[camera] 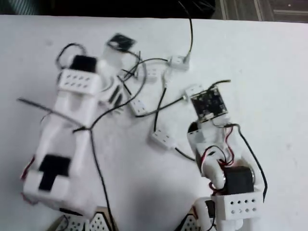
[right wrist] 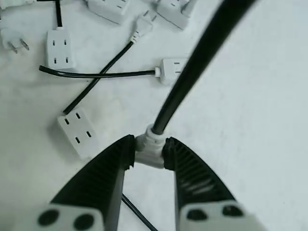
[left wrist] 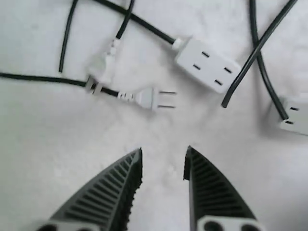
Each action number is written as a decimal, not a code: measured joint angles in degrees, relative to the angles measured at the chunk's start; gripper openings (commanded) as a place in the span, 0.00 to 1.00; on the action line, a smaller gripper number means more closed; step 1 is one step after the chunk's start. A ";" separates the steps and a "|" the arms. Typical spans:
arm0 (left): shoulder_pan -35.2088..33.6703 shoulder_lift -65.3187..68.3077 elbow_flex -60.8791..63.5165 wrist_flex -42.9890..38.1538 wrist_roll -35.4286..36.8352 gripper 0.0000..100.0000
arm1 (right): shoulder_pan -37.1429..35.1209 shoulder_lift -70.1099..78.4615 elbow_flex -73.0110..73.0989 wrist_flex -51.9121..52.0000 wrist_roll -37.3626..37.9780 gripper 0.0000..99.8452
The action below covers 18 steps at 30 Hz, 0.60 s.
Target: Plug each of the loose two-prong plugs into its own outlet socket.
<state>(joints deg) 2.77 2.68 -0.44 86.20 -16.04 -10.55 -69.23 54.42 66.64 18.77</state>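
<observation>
My left gripper [left wrist: 163,153] stands open just above the table. A loose white two-prong plug [left wrist: 153,99] lies a short way in front of it, prongs toward a white outlet block [left wrist: 207,65]. A second plug [left wrist: 98,72] lies beside it on its black cord. My right gripper [right wrist: 148,142] is shut on a white plug [right wrist: 150,153], and that plug's thick black cord [right wrist: 202,53] runs up and away. Under the held plug, to one side, lies an outlet block [right wrist: 77,131]. Another outlet block [right wrist: 57,48] lies farther off, next to a loose plug [right wrist: 12,41].
Several white outlet blocks [camera: 163,138] and black cords [camera: 144,96] are strewn across the middle of the white table [camera: 269,72]. The left arm [camera: 72,125] and right arm [camera: 226,163] flank them. More blocks [right wrist: 171,70] lie beyond the right gripper.
</observation>
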 measured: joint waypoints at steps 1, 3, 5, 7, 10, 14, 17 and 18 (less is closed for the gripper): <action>-1.41 -2.99 4.13 -1.93 0.00 0.16 | -1.32 1.76 0.00 -0.62 0.09 0.02; -4.04 -9.32 13.36 -7.12 -0.26 0.16 | -3.96 5.36 0.00 -2.20 0.09 0.02; -6.42 -16.18 23.47 -13.10 -0.53 0.16 | -6.33 10.11 0.00 -4.48 0.09 0.02; -8.97 -23.56 33.67 -19.43 -0.62 0.18 | -8.18 14.77 0.00 -6.77 0.18 0.02; -11.87 -32.97 46.68 -26.02 -0.62 0.21 | -11.08 19.87 0.00 -9.32 0.18 0.02; -13.54 -38.24 55.91 -29.63 -0.70 0.21 | -15.38 22.51 0.00 -10.99 0.70 0.02; -13.54 -38.51 59.87 -32.35 -0.70 0.21 | -17.32 23.21 0.79 -13.36 0.70 0.02; -13.54 -38.51 60.75 -33.23 -0.70 0.21 | -18.11 23.65 1.49 -14.42 0.88 0.02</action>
<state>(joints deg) -10.77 -35.82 60.31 52.97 -16.75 -28.66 -45.58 55.91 52.22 19.65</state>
